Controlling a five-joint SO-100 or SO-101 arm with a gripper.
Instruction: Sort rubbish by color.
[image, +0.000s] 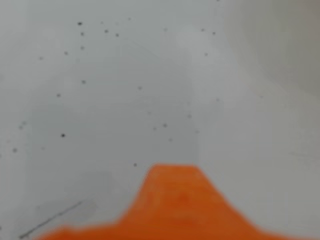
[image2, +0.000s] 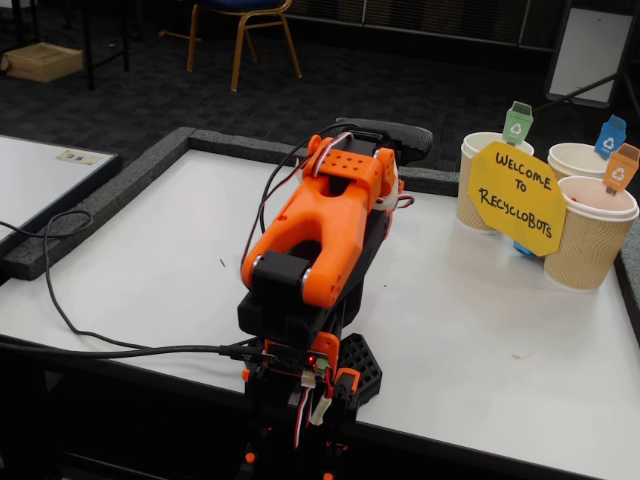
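Folded low, one orange arm (image2: 320, 235) was seen before three cups (image2: 590, 235); table (image2: 480, 330) largely open; gripper state indiscernible.

The hand (image: 175, 200) is a blurred orange shape, cut off at the wrist view's bottom edge

Wrist cam close on table (image: 100, 100); fixed cam behind arm (image2: 320, 230).
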